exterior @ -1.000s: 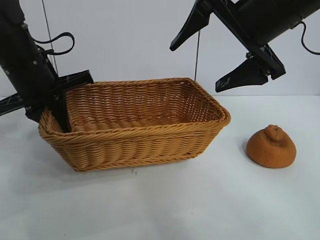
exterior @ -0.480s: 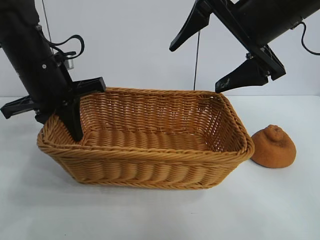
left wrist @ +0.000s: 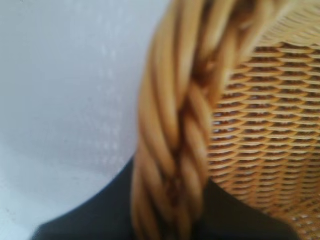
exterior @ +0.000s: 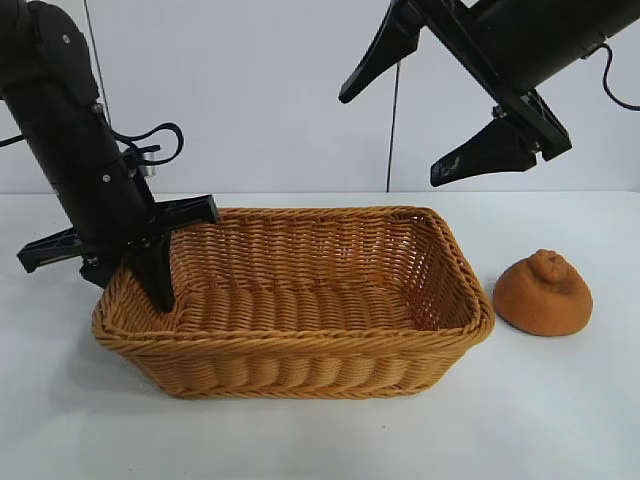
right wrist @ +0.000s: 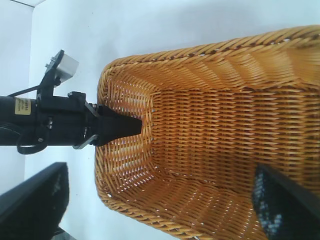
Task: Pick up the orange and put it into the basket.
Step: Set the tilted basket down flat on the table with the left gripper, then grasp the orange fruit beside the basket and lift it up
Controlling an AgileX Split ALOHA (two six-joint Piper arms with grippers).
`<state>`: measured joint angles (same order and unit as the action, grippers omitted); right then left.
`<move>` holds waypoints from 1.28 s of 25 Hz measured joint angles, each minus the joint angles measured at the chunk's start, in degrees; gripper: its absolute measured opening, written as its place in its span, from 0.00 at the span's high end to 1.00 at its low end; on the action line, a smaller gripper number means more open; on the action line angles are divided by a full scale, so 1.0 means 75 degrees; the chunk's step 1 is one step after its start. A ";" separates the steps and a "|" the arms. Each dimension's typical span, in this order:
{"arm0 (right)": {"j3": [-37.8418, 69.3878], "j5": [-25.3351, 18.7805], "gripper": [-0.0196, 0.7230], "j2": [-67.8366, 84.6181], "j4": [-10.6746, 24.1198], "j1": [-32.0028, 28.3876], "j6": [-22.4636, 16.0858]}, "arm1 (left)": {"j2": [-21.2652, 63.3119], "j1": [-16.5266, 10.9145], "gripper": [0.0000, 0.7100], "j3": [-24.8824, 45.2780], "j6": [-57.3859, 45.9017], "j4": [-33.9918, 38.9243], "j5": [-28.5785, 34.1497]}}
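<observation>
basket (exterior: 300, 340): woven wicker, slight sheen | orange (exterior: 543, 293): rough, matt | table (exterior: 560, 420): smooth, matt white

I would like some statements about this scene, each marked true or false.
1. The orange lies inside the basket. False: it sits on the table beside the basket's right end.
2. The left gripper is at the basket's left rim, one finger inside. True.
3. The right gripper holds the orange. False: it hangs open above, holding nothing.
4. The basket has nothing in it except the finger. True.
5. The orange touches the basket. False: a small gap separates them.
</observation>
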<state>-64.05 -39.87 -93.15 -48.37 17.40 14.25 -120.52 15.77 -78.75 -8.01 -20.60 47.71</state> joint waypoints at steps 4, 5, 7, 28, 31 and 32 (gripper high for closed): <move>0.0000 0.0000 0.05 0.0000 0.0000 0.0000 0.0000 | 0.0283 0.0000 0.15 -0.0072 0.0000 -0.0009 0.0278; 0.0000 0.0000 0.05 0.0000 0.0000 0.0000 0.0000 | 0.0400 0.0000 0.12 -0.0152 0.0000 0.0009 0.0379; 0.0000 0.0000 0.05 0.0000 0.0000 0.0000 0.0000 | 0.0663 0.0000 0.09 -0.0329 0.0000 0.0122 0.0624; 0.0000 -0.0058 0.05 0.0000 0.0007 0.0000 0.0000 | 0.1650 -0.1547 0.08 -0.1973 0.0325 0.2808 0.2894; 0.0000 -0.0076 0.05 0.0000 0.0007 0.0000 0.0000 | 0.1855 -0.1547 0.08 -0.1791 0.0369 0.2801 0.2894; 0.0000 -0.0085 0.05 0.0000 0.0007 0.0000 0.0000 | 0.1995 -0.1547 0.08 -0.1693 0.0369 0.2801 0.2894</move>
<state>-64.05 -40.51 -93.15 -48.32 17.40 14.25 -105.56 4.17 -91.45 -5.24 0.41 69.42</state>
